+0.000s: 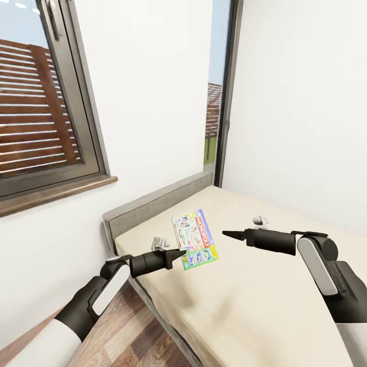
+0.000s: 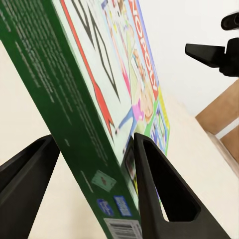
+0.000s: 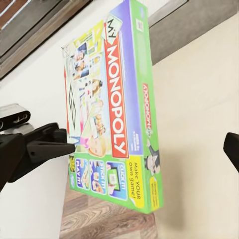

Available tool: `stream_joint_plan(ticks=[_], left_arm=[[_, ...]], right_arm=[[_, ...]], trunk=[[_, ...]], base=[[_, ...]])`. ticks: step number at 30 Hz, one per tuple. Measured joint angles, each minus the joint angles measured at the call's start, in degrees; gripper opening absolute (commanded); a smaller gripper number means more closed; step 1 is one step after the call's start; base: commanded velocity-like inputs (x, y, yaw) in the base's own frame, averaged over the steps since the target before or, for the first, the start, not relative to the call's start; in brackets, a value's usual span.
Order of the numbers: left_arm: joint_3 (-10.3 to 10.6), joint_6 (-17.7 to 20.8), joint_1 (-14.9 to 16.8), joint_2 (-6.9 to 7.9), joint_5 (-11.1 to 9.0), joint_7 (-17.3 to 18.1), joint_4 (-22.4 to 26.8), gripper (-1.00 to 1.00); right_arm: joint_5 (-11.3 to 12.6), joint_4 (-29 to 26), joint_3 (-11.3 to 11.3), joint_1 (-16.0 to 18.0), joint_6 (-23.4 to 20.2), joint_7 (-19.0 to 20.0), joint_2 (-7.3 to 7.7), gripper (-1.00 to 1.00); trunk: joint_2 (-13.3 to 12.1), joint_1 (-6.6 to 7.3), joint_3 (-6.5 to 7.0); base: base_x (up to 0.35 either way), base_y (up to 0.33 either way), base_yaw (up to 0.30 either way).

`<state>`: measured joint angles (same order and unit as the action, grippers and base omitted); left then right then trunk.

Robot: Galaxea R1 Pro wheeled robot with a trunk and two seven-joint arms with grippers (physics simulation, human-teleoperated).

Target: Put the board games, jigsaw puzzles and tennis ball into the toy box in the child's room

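- Monopoly box (image 1: 194, 239) is held up above the bed (image 1: 265, 306), just below centre of the head view, near the headboard (image 1: 153, 206) and the bed's left edge.
- Left claw (image 1: 179, 253) sits at the box's near-left edge. In the left wrist view its two dark fingers (image 2: 164, 199) straddle the green side wall (image 2: 59, 109), one on each side, so the jaws look closed around the box and gripping it.
- Right claw (image 1: 228, 234) hovers right of the box, apart from it, and holds nothing. Its fingers look close together in the head view, but I cannot tell how wide it stands, since only one tip (image 3: 232, 149) shows at the right wrist view's edge.
- Step in hand, as I judge it: gripping the box with the left claw for the trip to the toy box.
- To do it well: keep the fingers closed over the edge, because a wide flat box held by one rim will tend to swing and slip. Move slowly and keep it clear of the headboard.
- The pale shape (image 1: 160, 241) just left of the box is a fitting on the left arm's wrist.
- The small white thing (image 1: 260, 220) by the right arm is a fitting on its wrist.
- Bed's lower part is cut off by the frame.
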<state>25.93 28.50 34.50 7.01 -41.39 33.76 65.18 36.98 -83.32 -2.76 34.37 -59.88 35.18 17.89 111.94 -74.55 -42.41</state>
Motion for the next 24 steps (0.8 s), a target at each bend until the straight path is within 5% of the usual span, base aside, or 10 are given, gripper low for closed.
stream_joint_plan(ticks=[24], left_arm=[[1.6, -1.3, -0.3, 0.14, 0.1, 1.7, -0.1, -1.00]], right_arm=[[0.9, 0.2, 0.2, 0.0, 0.0, 0.1, 0.15, 1.00]], trunk=[[-9.6, 5.27, 4.31]], base=[[0.000, 0.000, 0.000]])
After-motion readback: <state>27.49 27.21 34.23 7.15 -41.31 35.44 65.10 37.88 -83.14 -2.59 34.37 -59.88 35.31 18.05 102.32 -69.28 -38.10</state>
